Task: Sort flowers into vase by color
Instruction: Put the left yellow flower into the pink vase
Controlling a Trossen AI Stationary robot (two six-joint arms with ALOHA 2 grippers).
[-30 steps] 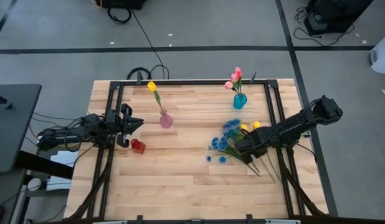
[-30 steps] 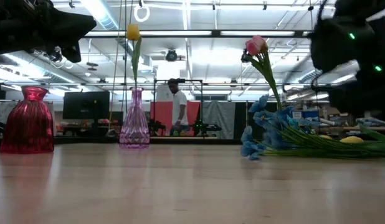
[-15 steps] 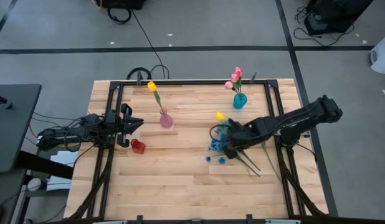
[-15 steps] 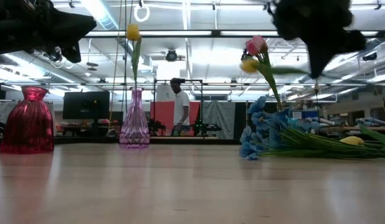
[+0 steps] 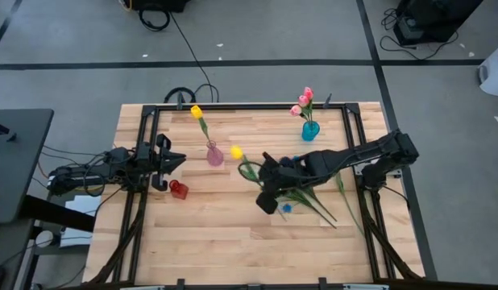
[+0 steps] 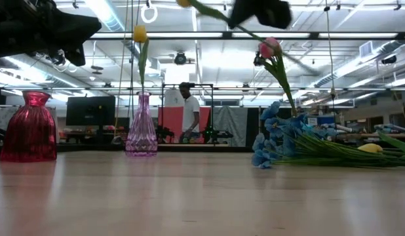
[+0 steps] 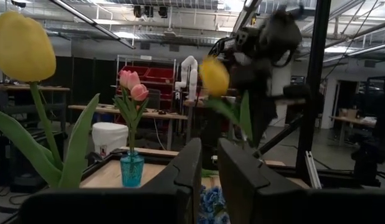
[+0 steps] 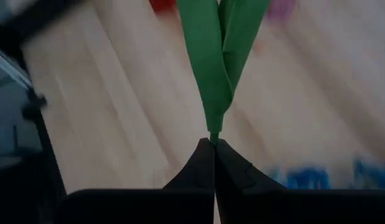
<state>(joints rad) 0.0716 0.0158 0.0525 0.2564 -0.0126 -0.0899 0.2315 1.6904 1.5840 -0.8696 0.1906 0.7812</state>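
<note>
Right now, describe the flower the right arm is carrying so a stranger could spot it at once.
Start at the pink vase near the table's middle. Just right of it, the right gripper, shut on a green stem, holds a yellow tulip in the air. The other yellow tulip stands in that vase; this one is carried.

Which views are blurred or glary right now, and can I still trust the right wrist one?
Right wrist view: table streaked with motion blur, but the right claw and the stem of the yellow tulip it pinches stay sharp.
Low view: ceiling lights glare; the carried tulip smears at top.
Left wrist view: the right arm is blurred.
</note>
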